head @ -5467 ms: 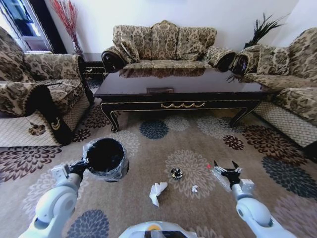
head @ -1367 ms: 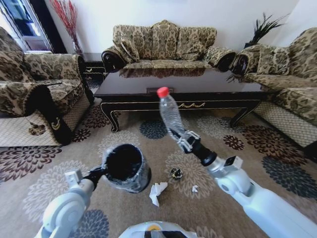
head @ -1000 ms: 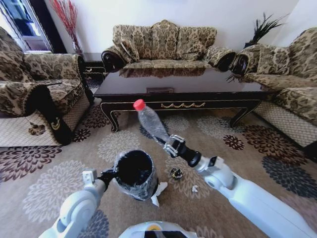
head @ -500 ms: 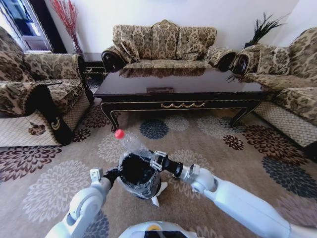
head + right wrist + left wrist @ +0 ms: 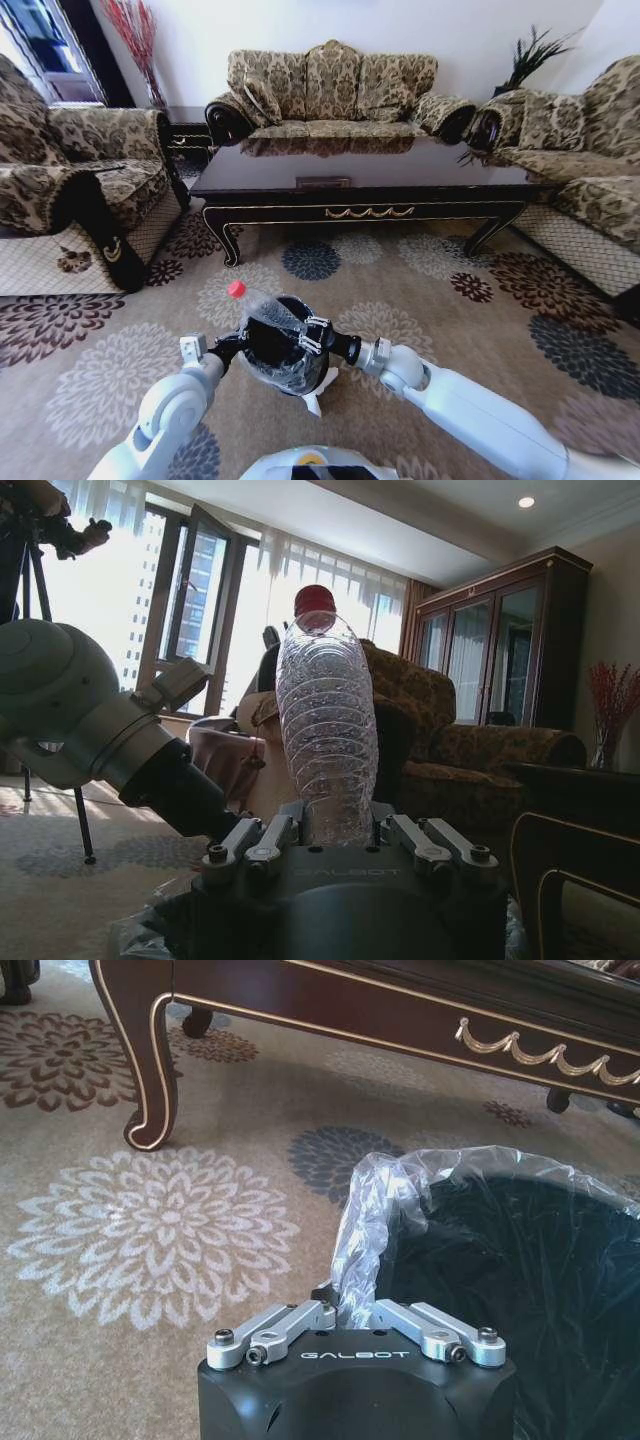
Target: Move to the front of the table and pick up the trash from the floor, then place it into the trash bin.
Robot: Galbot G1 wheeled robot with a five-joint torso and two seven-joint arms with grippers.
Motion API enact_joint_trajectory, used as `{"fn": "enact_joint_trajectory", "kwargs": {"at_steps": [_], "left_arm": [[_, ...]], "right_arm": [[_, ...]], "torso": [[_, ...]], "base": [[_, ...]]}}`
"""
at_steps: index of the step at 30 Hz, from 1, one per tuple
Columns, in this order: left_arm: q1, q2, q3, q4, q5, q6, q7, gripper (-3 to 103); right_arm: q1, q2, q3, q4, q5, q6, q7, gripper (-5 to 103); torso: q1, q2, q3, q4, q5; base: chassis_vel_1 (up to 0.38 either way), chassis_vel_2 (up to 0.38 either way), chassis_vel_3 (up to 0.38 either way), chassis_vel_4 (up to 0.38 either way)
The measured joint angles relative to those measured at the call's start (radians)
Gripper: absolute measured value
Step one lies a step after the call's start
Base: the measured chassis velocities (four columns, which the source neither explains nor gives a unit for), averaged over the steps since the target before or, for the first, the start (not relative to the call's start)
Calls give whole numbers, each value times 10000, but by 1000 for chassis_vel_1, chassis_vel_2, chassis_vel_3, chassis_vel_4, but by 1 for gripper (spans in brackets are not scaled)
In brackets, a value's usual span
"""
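- Your right gripper [image 5: 312, 335] has its jaws opening on the base of the clear bottle [image 5: 265, 307], which lies tilted across the mouth of the trash bin [image 5: 283, 352], red cap out past the rim.
- Your left gripper [image 5: 357, 1322] is pinched on the bin's rim and bag liner, holding it off the floor [image 5: 450, 300]; keep it level.
- Tip the cap down inside the rim before you release.
- White paper [image 5: 312, 402] waits under the bin.
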Motion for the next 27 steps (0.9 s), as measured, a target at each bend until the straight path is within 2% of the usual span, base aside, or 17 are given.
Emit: {"fn": "enact_joint_trajectory", "kwargs": {"at_steps": [1, 2, 4, 5, 8, 9, 11, 12, 14, 16, 19, 23, 27], "left_arm": [[8, 8, -16, -12, 0, 0, 3, 4], [15, 14, -31, -18, 0, 0, 4, 4], [43, 29, -83, -47, 0, 0, 6, 4], [43, 29, -83, -47, 0, 0, 6, 4], [106, 46, -160, -111, 0, 0, 17, 4], [127, 49, -180, -127, 3, 0, 20, 4], [169, 55, -224, -147, 13, 0, 28, 4], [169, 55, -224, -147, 13, 0, 28, 4], [213, 67, -298, -179, 32, 0, 29, 4], [235, 79, -334, -197, 39, 1, 34, 4], [319, 128, -505, -265, 39, 0, 41, 4], [403, 171, -861, -311, -81, 1, -8, 4], [395, 376, -1658, -496, -927, 190, -685, 4]], "right_arm": [[-41, -13, 34, 22, -6, 0, 1, 34], [-73, -21, 65, 35, -14, 0, 2, 34], [-179, -48, 153, 85, -49, 0, 6, 45], [-179, -48, 153, 85, -49, 0, 6, 45], [-332, -105, 293, 188, -76, 0, 12, 61], [-379, -138, 345, 231, -83, 0, 12, 61], [-482, -205, 483, 332, -98, 0, 14, 73], [-482, -205, 483, 332, -98, 0, 14, 73], [-644, -281, 673, 471, -103, 0, 18, 84], [-735, -334, 783, 549, -107, -1, 19, 84], [-1010, -502, 1198, 728, -126, -1, 28, 97], [-1213, -649, 1732, 887, -18, -6, 179, 100], [-1478, -960, 2461, 1169, 416, -288, 831, 100]], "torso": [[0, 0, 0, -1, 0], [0, 0, 0, -1, 0], [0, 0, 0, 0, 0], [0, 0, 0, 0, 0], [0, 0, 0, 0, 1], [0, 0, 0, 0, 1], [0, 0, 0, 0, 1], [0, 0, 0, 0, 1], [0, 0, 0, 1, 1], [0, 0, 0, 1, 1], [0, 0, -1, -1, 1], [0, 0, 0, 0, 0], [-1, 0, 0, 1, -1]], "base": [[0, 0, 0, 0], [0, 0, 0, 0], [0, 0, 0, 0], [0, 0, 0, 0], [0, 0, 0, 0], [0, 0, 0, 0], [0, 0, 0, 0], [0, 0, 0, 0], [0, 0, 0, 0], [0, 0, 0, 0], [0, 0, 0, 0], [0, 0, 0, 0], [0, 0, 0, 0]]}}
